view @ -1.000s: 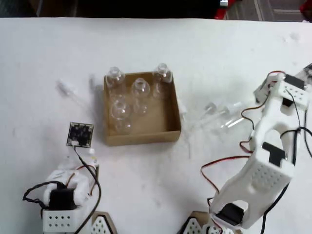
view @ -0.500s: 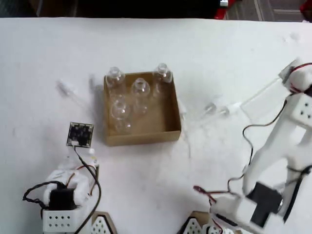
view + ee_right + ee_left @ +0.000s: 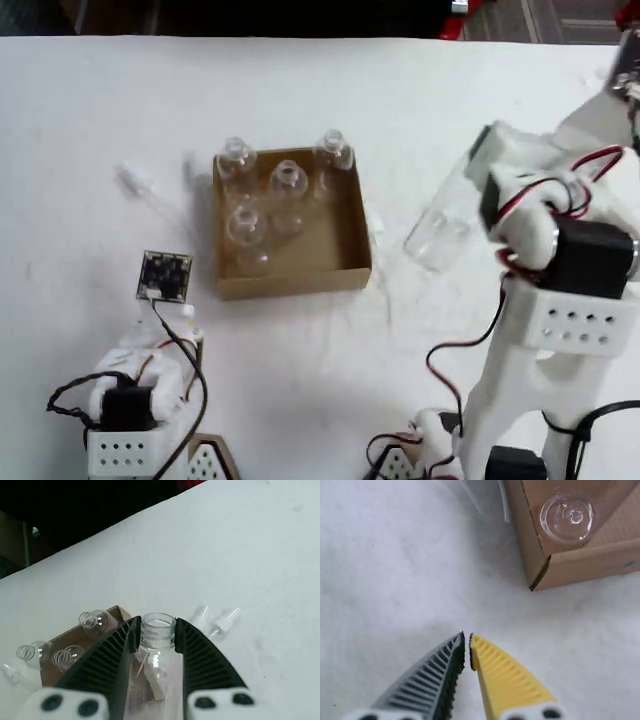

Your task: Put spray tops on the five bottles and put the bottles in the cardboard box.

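Bottle [image 3: 158, 629] is pinched at its neck in our right gripper [image 3: 157, 624], the arm raised at 3 o'clock of the cardboard box [image 3: 290, 282]. Our left gripper [image 3: 467, 641], jaws pressed together, hovers at its 7 o'clock. Four bottles [image 3: 288, 180] stand inside.

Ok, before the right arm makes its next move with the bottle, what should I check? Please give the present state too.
1. Right gripper holds bottle at the neck: ok.
2. Spray top on the held bottle: not ok, mouth is open.
3. Loose spray tops lying on the table: ok.
4. Bottles in cardboard box capped: not ok.
5. Left gripper free to help: ok, shut and empty.
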{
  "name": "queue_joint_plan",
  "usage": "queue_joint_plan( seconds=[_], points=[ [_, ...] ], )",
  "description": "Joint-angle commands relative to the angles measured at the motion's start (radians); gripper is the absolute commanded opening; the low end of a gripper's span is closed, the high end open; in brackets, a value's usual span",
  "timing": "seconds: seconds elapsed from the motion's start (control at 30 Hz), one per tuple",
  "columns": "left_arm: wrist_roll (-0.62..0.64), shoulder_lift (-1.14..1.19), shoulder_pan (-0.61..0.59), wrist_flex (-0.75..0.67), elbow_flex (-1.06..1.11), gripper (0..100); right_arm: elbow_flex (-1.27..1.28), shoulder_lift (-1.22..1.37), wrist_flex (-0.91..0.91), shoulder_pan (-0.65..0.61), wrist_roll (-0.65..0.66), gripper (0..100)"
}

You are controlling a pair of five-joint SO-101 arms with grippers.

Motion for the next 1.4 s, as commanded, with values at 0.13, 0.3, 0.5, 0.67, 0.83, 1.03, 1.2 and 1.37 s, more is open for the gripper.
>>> queue_joint_plan(
  seconds=[0.13, 0.3, 0.5, 0.67, 0.83, 1.03, 1.2, 1.37],
  points=[
    [0.009, -0.008, -0.012, -0.015, -0.003, 2, -0.014, -0.031, 0.091, -0.068, 0.017, 1.6],
    [0.009, -0.008, -0.012, -0.015, -0.003, 2, -0.014, -0.033, 0.116, -0.070, 0.017, 1.6],
    [0.009, -0.008, -0.012, -0.015, -0.003, 2, -0.012, -0.067, 0.156, -0.070, 0.017, 1.6],
    [0.009, -0.008, -0.012, -0.015, -0.003, 2, 0.012, -0.173, 0.165, -0.070, 0.017, 1.6],
    [0.009, -0.008, -0.012, -0.015, -0.003, 2, 0.213, -0.321, 0.056, -0.085, 0.017, 1.6],
    [0.009, -0.008, -0.012, -0.015, -0.003, 2, 0.621, -0.518, -0.351, -0.085, 0.017, 1.6],
    [0.009, -0.008, -0.012, -0.015, -0.003, 2, 0.934, -0.688, -0.717, -0.085, 0.017, 1.7],
    [0.009, -0.008, -0.012, -0.015, -0.003, 2, 1.134, -0.780, -0.935, -0.180, 0.078, 1.8]
  ],
)
